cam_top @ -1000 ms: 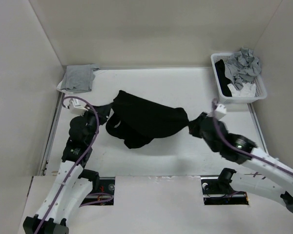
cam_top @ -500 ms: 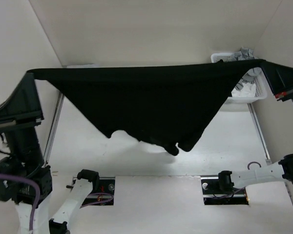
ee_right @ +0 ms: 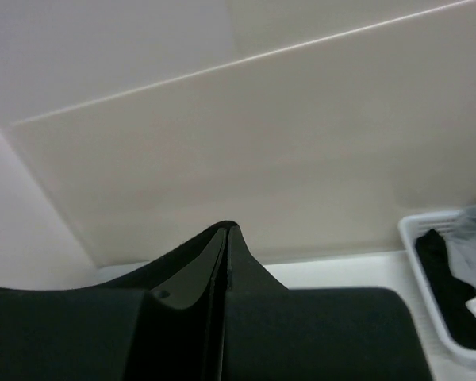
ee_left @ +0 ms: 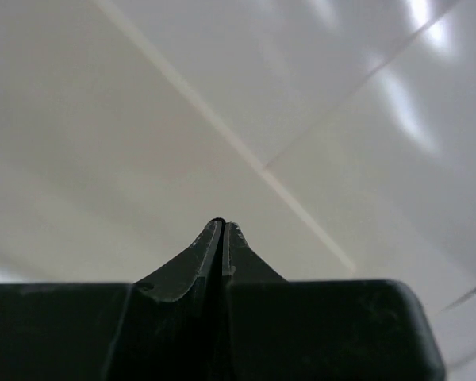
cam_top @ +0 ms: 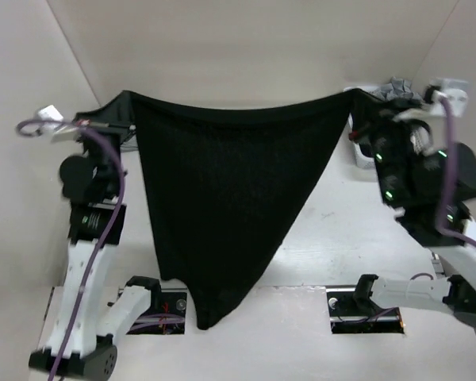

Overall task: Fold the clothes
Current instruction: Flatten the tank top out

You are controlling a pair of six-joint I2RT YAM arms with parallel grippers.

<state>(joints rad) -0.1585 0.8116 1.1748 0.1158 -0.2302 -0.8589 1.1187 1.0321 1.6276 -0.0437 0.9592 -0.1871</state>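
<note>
Black T-shirt (cam_top: 222, 206) hangs high over the white table (cam_top: 341, 226), pulled wide between the two arms, with the left gripper (cam_top: 125, 103) pinched tight on one top corner and the right gripper (cam_top: 356, 98) pinched tight on the other, near a white basket (ee_right: 440, 216).

Setting: a robot test cell in a lab, and everything on show says so.
Walls: plain beige panels (cam_top: 246, 48) box in the top and both sides of the overhead view. The left wrist view is nothing but panel joints (ee_left: 222, 135) above the black gripper fingers.
Work surface: a bare white tabletop (cam_top: 341, 230), centre right.
Machines: a white-and-black robot arm (cam_top: 87, 262) at left trailing a purple cable (cam_top: 115, 182), and its twin (cam_top: 428, 198) at right with green indicator lights (cam_top: 390, 194) glowing.
Mounts: the arm bases sit in rectangular cut-outs in a pale board (cam_top: 254, 333) along the bottom edge.
Props: a white plastic basket (ee_right: 440, 216) of crumpled cloths sits lower right in the right wrist view. A plain black T-shirt (cam_top: 222, 198) hangs strung between the arms.
</note>
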